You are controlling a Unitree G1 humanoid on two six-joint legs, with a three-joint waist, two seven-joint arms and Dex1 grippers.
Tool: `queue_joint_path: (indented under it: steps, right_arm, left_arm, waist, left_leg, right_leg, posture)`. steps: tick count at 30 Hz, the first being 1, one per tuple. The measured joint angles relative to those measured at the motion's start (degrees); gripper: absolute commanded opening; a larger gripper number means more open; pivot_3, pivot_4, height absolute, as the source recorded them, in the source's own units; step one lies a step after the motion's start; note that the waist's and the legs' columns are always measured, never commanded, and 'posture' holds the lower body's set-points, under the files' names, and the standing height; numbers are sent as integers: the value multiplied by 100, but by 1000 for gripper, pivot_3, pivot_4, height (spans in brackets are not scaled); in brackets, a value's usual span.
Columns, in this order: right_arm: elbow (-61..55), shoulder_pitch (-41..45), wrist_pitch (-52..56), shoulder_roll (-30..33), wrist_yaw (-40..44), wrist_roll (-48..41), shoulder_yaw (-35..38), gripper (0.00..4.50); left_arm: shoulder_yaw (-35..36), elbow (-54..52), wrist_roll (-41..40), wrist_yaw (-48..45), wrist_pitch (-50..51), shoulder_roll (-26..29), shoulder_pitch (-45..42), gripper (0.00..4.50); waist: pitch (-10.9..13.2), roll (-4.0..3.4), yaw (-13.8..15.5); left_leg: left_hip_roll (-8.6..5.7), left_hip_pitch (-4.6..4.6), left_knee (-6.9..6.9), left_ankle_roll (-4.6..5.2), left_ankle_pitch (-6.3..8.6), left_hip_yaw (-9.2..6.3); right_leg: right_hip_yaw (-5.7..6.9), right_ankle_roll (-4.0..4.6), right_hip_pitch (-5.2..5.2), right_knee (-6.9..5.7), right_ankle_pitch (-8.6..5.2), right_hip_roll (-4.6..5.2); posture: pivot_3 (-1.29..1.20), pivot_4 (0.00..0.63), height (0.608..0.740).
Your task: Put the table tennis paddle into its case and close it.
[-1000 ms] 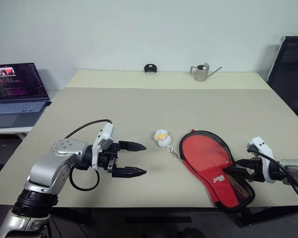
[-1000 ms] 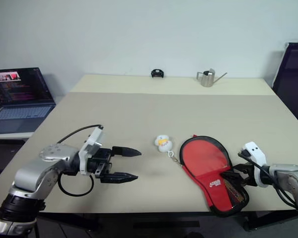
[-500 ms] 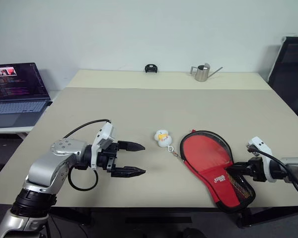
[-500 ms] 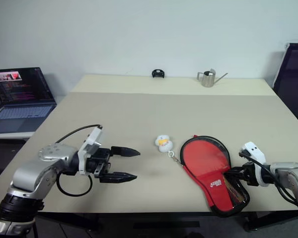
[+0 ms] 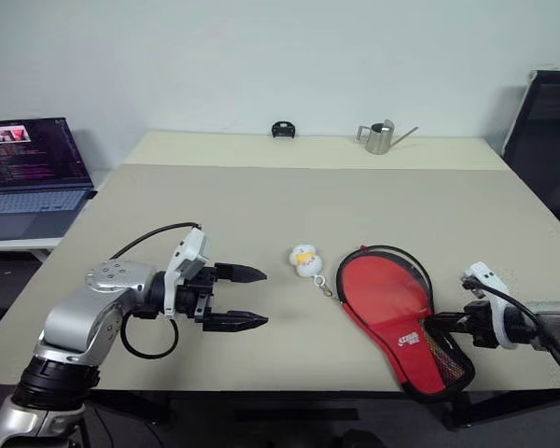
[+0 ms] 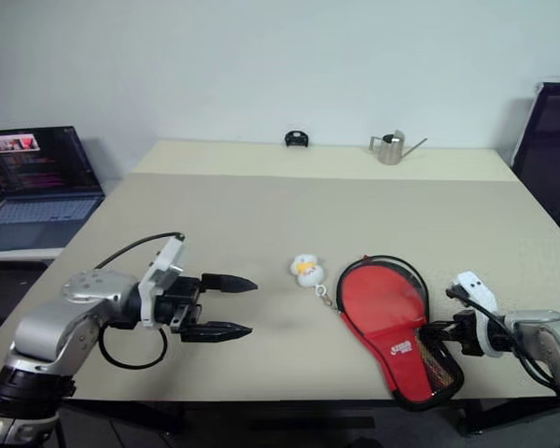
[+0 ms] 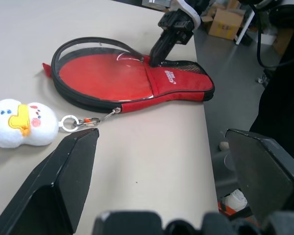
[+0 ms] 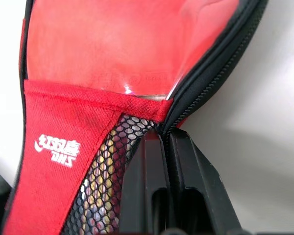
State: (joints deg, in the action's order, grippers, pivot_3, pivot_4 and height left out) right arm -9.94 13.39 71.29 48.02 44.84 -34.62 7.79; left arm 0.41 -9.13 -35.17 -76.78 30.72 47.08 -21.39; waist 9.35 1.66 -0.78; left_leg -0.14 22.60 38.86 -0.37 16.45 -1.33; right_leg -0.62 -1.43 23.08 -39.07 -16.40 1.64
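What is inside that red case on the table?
The table tennis paddle: its glossy red face shows through the open case. Its handle is hidden under the fabric and mesh pocket.

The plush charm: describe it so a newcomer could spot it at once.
On the beige table, look just left of the red case, between the two arms. The plush charm lies there, clipped to the case's zip: small, white, with a yellow scarf.

Pale wall (image 5: 261, 56), beige table (image 5: 289, 201), open laptop (image 5: 28, 177), black chair (image 5: 546, 121)
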Motion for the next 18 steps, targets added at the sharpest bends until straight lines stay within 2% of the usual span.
queue_joint_path:
  steps: [9, 15, 18]
  right_arm:
    - [-158, 477, 1072, -1356, -904, -40, 422, 28]
    - [-373, 670, 1770, -2083, -1191, -108, 538, 28]
    - [-400, 739, 1999, -2340, -1260, -256, 541, 28]
  left_arm:
    - [9, -1, -4, 15, 9, 10, 47, 4500]
    - [33, -1, -15, 22, 11, 22, 78, 4500]
    - [41, -2, -23, 22, 11, 25, 80, 4500]
  waist:
    - [-9, 16, -256]
    - [-6, 10, -271]
    - [-3, 5, -268]
  left_leg:
    - [102, -72, -15, 0, 0, 23]
    - [191, -101, -20, 0, 0, 23]
    - [195, -107, -34, 0, 0, 22]
  right_leg:
    - [-30, 84, -25, -2, 35, -113]
    - [-28, 144, -37, -4, 36, -227]
    - [-27, 166, -28, -13, 28, -247]
  posture:
    - [0, 150, 740]
    - [0, 150, 740]
    - [0, 150, 740]
